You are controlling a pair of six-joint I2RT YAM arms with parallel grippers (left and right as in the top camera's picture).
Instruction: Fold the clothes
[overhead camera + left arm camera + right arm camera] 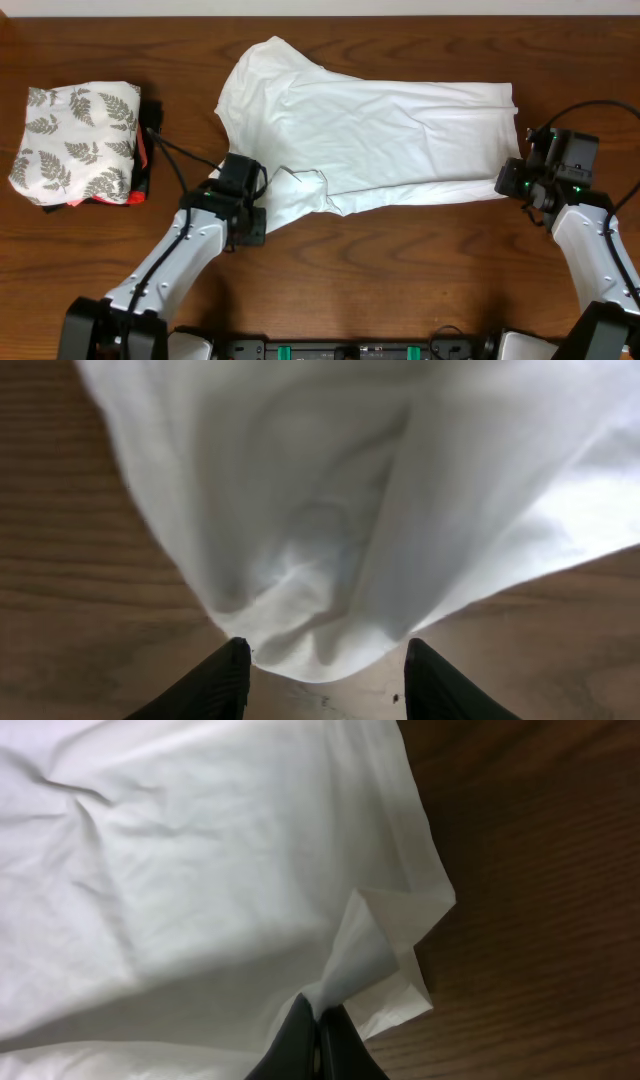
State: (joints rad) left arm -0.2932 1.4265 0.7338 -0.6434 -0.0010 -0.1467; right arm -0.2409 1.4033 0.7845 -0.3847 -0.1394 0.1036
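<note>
The white T-shirt (370, 130) lies spread across the middle of the wooden table, its length running left to right; its print is hidden. My left gripper (250, 215) is open at the shirt's near left corner, and in the left wrist view its fingers (325, 665) straddle the rounded cloth edge (330, 540) without closing on it. My right gripper (520, 180) is shut at the shirt's near right corner; in the right wrist view its fingers (318, 1020) pinch a peak of the cloth (200, 870).
A folded white cloth with grey fern leaves (75, 140) sits at the far left on black and red folded garments (143, 165). A black cable (180, 155) loops from my left gripper back along the arm. Bare wood lies along the front.
</note>
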